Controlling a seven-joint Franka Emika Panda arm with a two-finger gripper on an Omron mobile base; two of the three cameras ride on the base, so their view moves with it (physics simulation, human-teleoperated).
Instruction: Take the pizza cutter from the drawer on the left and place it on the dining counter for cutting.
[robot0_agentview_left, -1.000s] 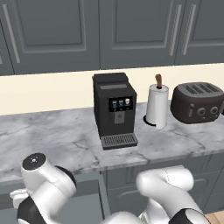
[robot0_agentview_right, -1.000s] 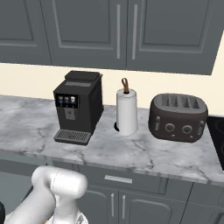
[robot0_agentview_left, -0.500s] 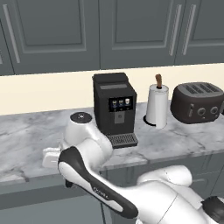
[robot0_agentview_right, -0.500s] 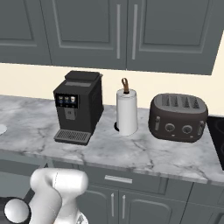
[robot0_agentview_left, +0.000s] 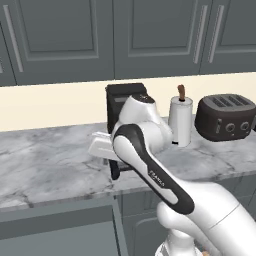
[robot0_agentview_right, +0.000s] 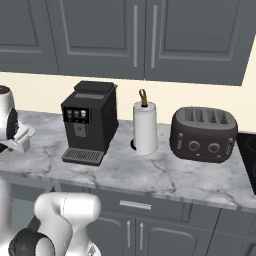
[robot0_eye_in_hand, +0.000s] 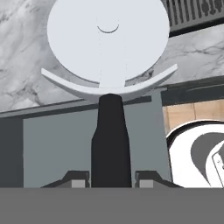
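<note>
The pizza cutter (robot0_eye_in_hand: 109, 52) is in my gripper (robot0_eye_in_hand: 111, 179), which is shut on its black handle (robot0_eye_in_hand: 110, 140). Its white round wheel points away from the hand, toward the marble worktop's edge. In the left base view my arm arches up in front of the coffee machine, with the white hand (robot0_agentview_left: 102, 147) over the worktop's front edge. The same hand (robot0_agentview_right: 17, 137) shows at the far left of the right base view. The dark grey drawer (robot0_agentview_left: 55, 232) stands pulled out below the worktop at the lower left. The dining counter is out of view.
On the marble worktop (robot0_agentview_right: 165, 172) with beige backsplash stand a black coffee machine (robot0_agentview_right: 90, 122), a paper towel roll (robot0_agentview_right: 145, 127) and a dark toaster (robot0_agentview_right: 202, 132). A cooktop edge (robot0_agentview_right: 250, 155) shows at the far right. Dark grey wall cabinets (robot0_agentview_right: 145, 35) hang above.
My arm has risen from low near the base and swung rightward, so the elbow now stands in front of the coffee machine. The appliances have not moved.
</note>
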